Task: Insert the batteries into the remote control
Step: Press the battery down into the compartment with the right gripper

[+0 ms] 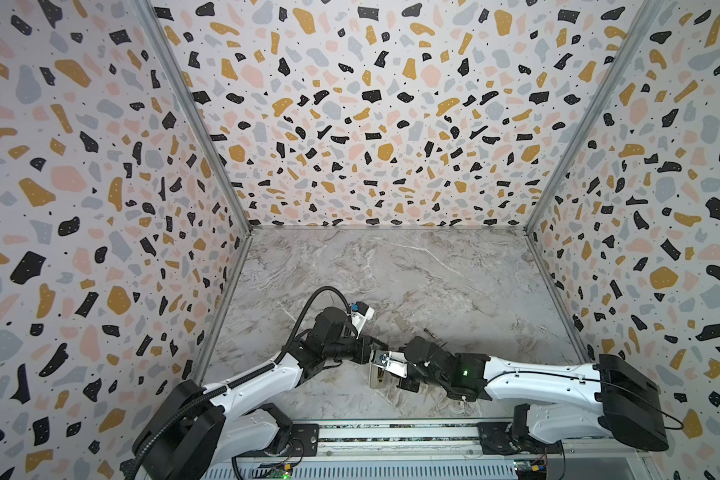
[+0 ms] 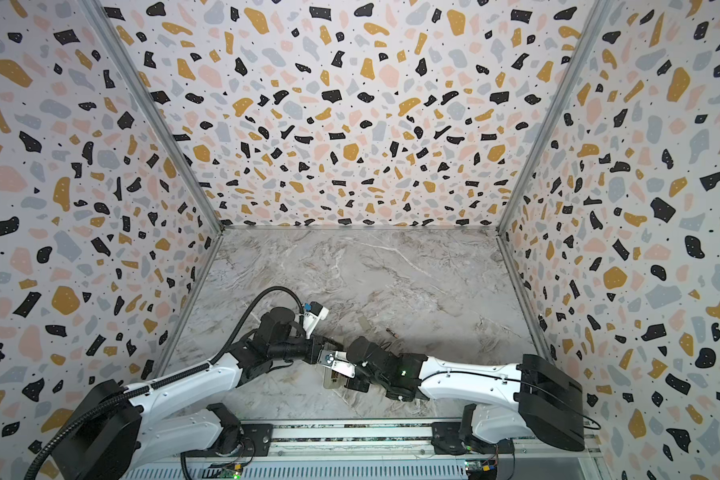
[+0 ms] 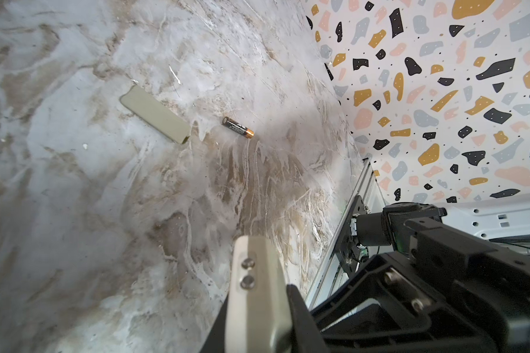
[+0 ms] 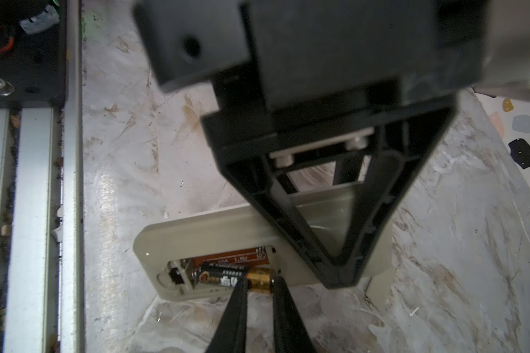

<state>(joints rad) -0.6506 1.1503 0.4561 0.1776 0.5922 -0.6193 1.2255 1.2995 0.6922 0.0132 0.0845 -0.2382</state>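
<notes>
The remote (image 4: 214,232) was held back up above the table (image 4: 120,122), one battery (image 4: 224,276) lengthwise in its recess, gold end toward the middle and gripped by the right end effector (image 4: 259,279), while the left end effector (image 4: 340,275) held and hid the remote's far part; the second battery (image 3: 237,127) lay loose farther off.

My right gripper (image 4: 260,281) pinches the battery (image 4: 224,275) by its gold end in the remote control (image 4: 202,235) recess; the left gripper (image 4: 340,272) holds the remote above the table.
</notes>
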